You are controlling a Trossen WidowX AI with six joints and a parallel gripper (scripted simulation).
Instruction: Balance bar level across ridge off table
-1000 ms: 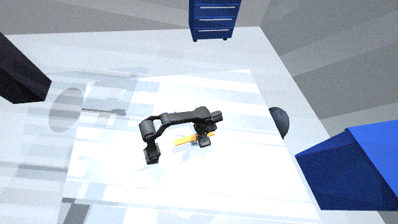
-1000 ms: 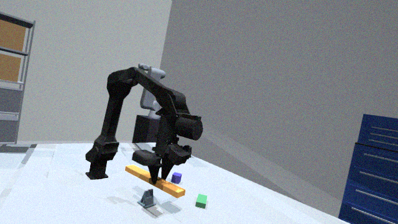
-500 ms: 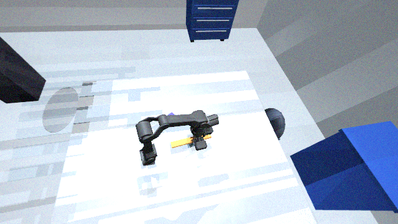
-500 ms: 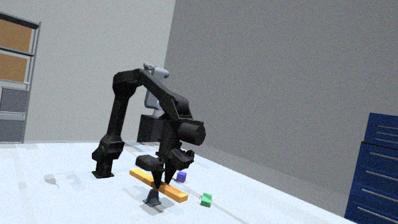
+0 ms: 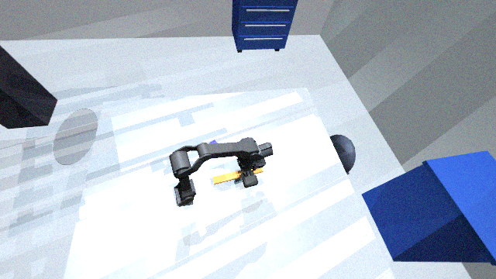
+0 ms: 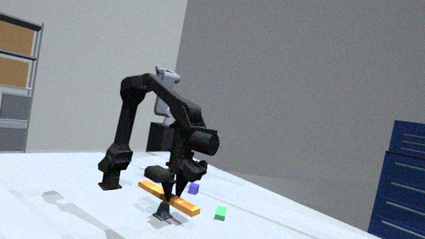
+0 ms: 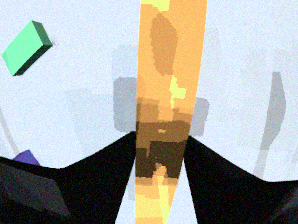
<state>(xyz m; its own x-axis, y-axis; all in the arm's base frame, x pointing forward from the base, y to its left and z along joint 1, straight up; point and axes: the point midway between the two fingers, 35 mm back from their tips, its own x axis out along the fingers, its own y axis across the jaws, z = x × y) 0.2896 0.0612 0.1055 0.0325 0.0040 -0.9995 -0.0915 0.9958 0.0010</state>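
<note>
An orange bar is held clear of the table. My gripper is shut on it a little off its middle, with one finger on each long side. The grey ridge stands on the table directly below the bar in the exterior view; its top is at or just under the bar's underside, and I cannot tell whether they touch. In the wrist view the bar hides only part of the ridge. In the top view the arm covers part of the bar.
A green block lies on the table beyond one end of the bar. A small purple cube lies behind the gripper in the exterior view. Blue drawer cabinets stand farther off.
</note>
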